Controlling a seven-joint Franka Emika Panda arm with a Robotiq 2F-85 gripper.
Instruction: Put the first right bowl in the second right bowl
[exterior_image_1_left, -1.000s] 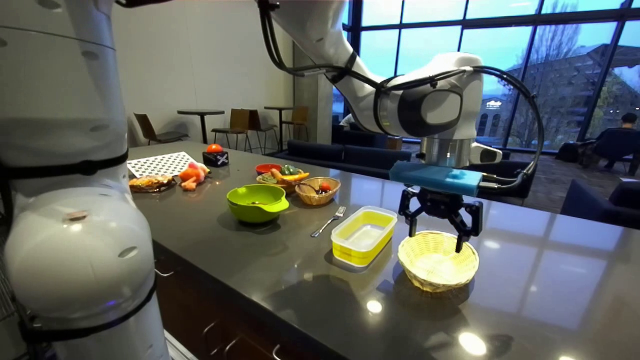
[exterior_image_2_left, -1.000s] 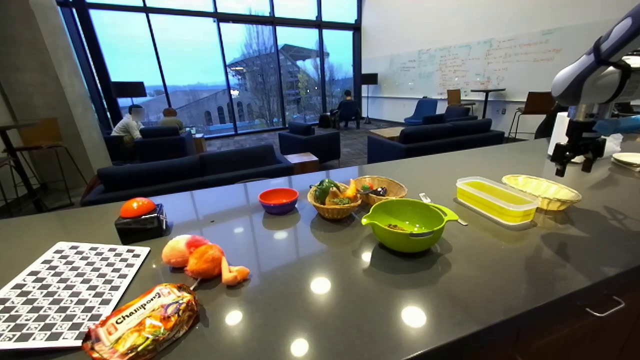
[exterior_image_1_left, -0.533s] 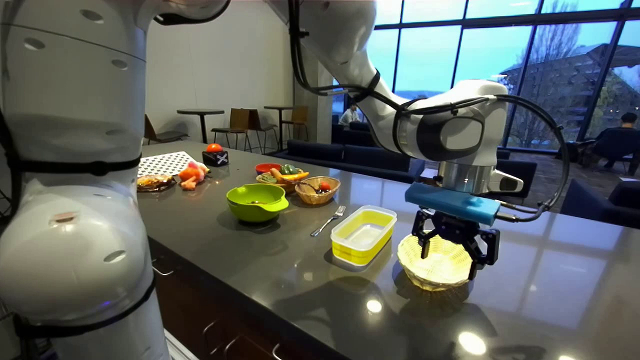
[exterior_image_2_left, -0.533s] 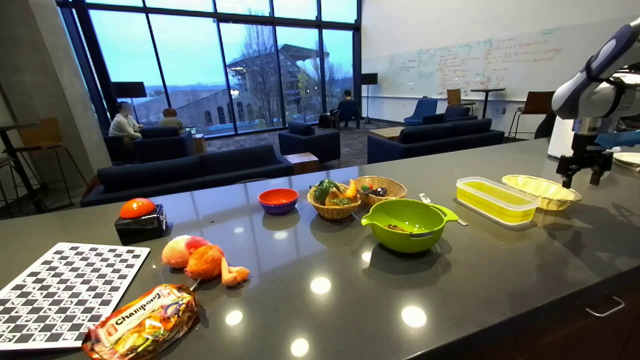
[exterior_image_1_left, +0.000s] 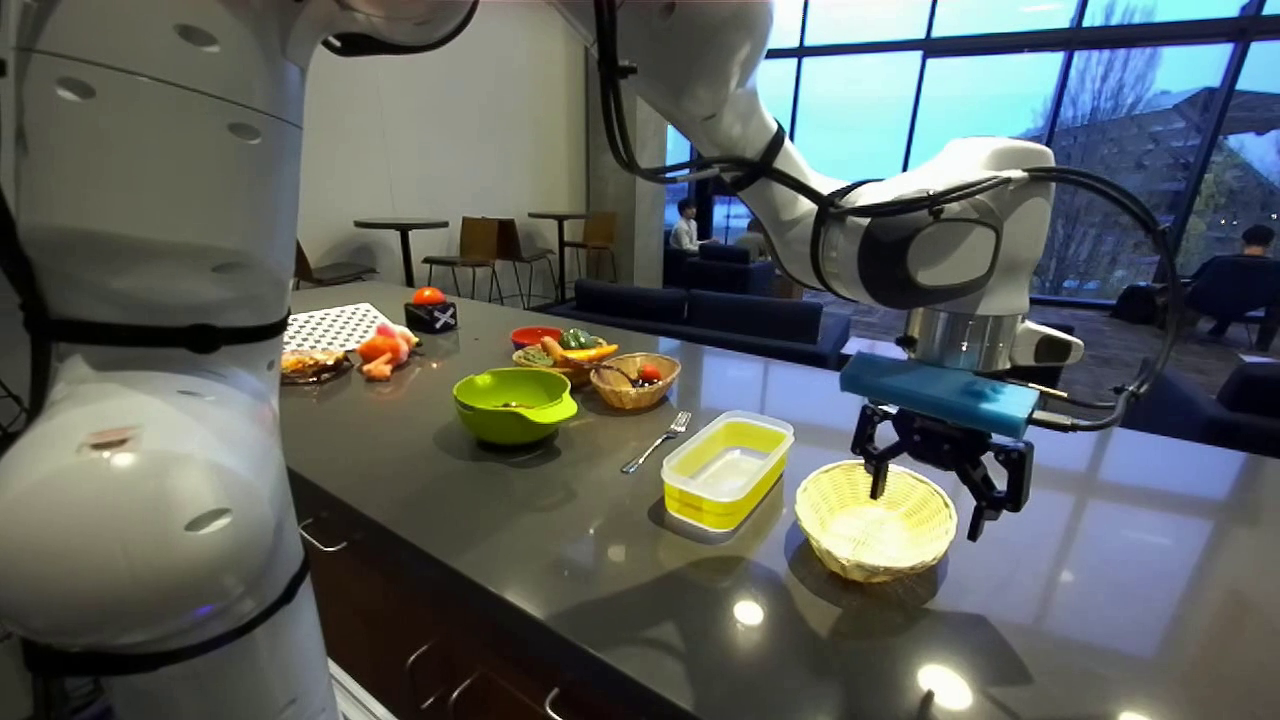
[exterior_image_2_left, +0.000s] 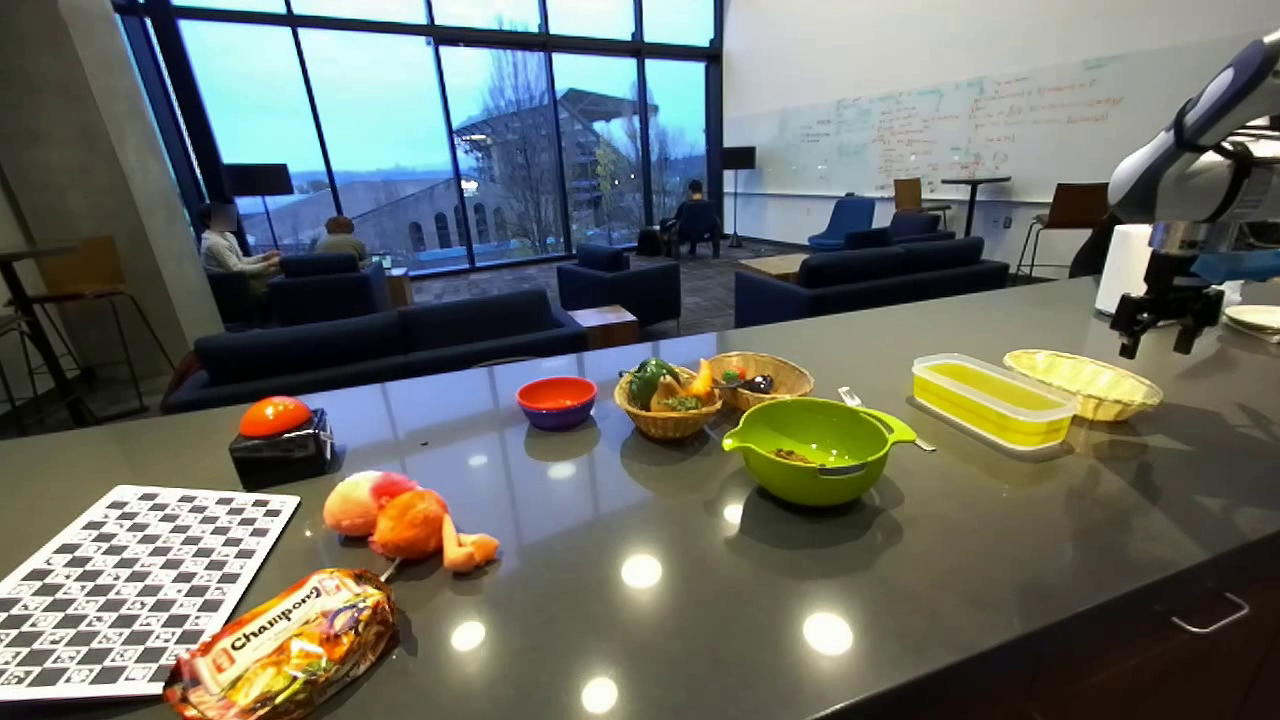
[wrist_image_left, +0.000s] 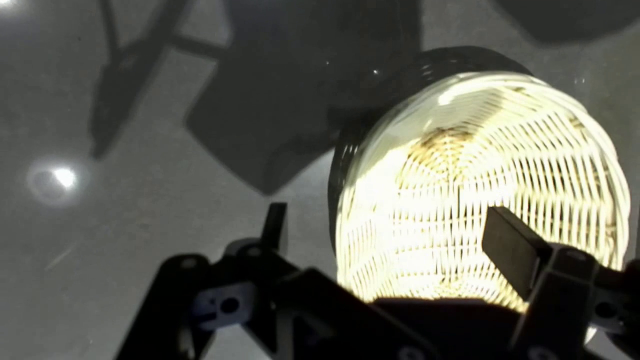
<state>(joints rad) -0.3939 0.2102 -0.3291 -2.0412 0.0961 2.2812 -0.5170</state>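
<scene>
The first right bowl is a round, shallow, pale cream bowl with a woven look, upright on the counter. It also shows in an exterior view and the wrist view. The second right bowl is a rectangular yellow container with a pale rim, beside it; it also shows in an exterior view. My gripper is open and empty, above the round bowl's edge. In the wrist view my gripper has one finger over the bowl's inside and one outside its rim. I see no contact.
A fork lies beside the yellow container. Past it stand a lime-green bowl and small baskets with toy food. A red bowl, a black box with red button and a noodle packet are farther along.
In an exterior view my open gripper moves right across the round bowl, first dropping, then rising a little. Both bowls stay in place.
</scene>
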